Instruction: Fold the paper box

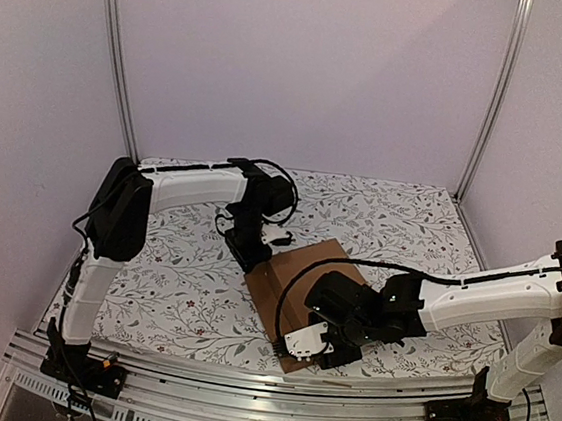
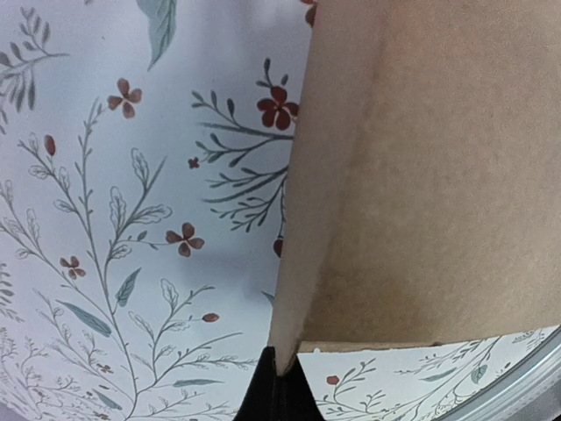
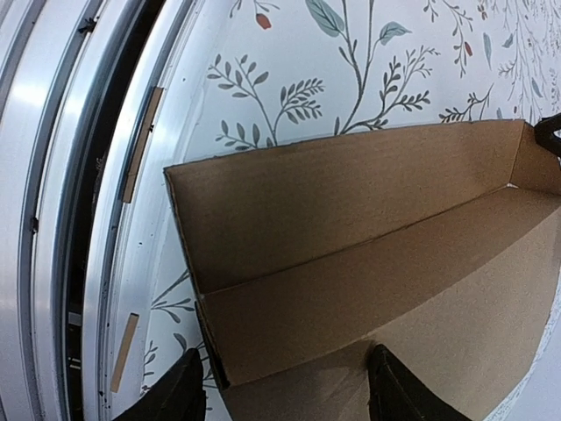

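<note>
The paper box (image 1: 307, 272) is a brown cardboard sheet lying mid-table with its long flaps partly raised. At its far left corner, my left gripper (image 1: 256, 256) pinches the box. In the left wrist view the black fingertips (image 2: 279, 395) are shut on the lower corner of a raised cardboard flap (image 2: 302, 219). My right gripper (image 1: 310, 346) is at the box's near end. In the right wrist view this gripper (image 3: 285, 399) is open. One finger (image 3: 171, 396) is outside the end wall and the other finger (image 3: 399, 393) is over the box floor (image 3: 368, 289).
A floral cloth (image 1: 173, 280) covers the table. An aluminium rail (image 3: 53, 219) runs along the near edge just beyond the box's end, with two thin wooden strips (image 3: 140, 145) lying by it. Metal frame posts (image 1: 117, 53) stand at the back corners.
</note>
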Robot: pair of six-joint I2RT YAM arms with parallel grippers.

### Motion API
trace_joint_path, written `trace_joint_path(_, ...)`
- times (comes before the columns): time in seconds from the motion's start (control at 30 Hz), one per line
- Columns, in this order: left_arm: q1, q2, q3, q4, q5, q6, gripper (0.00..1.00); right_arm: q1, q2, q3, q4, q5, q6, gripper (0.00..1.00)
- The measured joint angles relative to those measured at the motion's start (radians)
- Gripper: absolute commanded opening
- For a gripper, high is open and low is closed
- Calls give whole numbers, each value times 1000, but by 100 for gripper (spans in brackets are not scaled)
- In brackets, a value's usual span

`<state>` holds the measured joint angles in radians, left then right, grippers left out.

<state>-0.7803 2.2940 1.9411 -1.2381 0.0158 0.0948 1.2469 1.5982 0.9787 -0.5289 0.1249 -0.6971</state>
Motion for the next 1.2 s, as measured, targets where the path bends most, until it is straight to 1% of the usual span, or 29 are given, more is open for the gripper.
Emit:
trace_joint_path(0.27, 9, 68, 120, -60, 5, 35, 0, 0, 3, 5, 0, -10, 0, 62)
trace_joint_path(0.37, 13, 75, 137, -66, 14, 53, 1, 0, 5, 7, -1, -12, 0, 62)
trace_joint_path(0.5, 19, 71, 115, -37, 31, 73, 13, 0, 8, 10, -1, -13, 0, 62)
trace_joint_path(0.57, 23, 43, 31, 34, 40, 79, 19, 0, 8, 10, 0, -14, 0, 62)
trace_joint_path(0.63, 23, 1, -79, 117, 45, 87, 22, 0, 8, 10, 0, -16, 0, 62)
trace_joint_path(0.7, 25, -61, -210, 210, 48, 87, 24, 0, 8, 10, 0, -16, 0, 62)
trace_joint_path(0.77, 25, -114, -299, 283, 51, 89, 25, 0, 8, 10, 0, -15, 0, 62)
trace_joint_path(0.9, 25, -204, -406, 420, 56, 87, 27, 0, 8, 10, 0, -16, 0, 62)
trace_joint_path(1.03, 27, -319, -572, 609, 69, 72, 34, 0, 8, 10, 0, -16, 0, 62)
trace_joint_path(1.2, 36, -446, -829, 884, 90, 34, 37, 0, 8, 10, 0, -15, 0, 62)
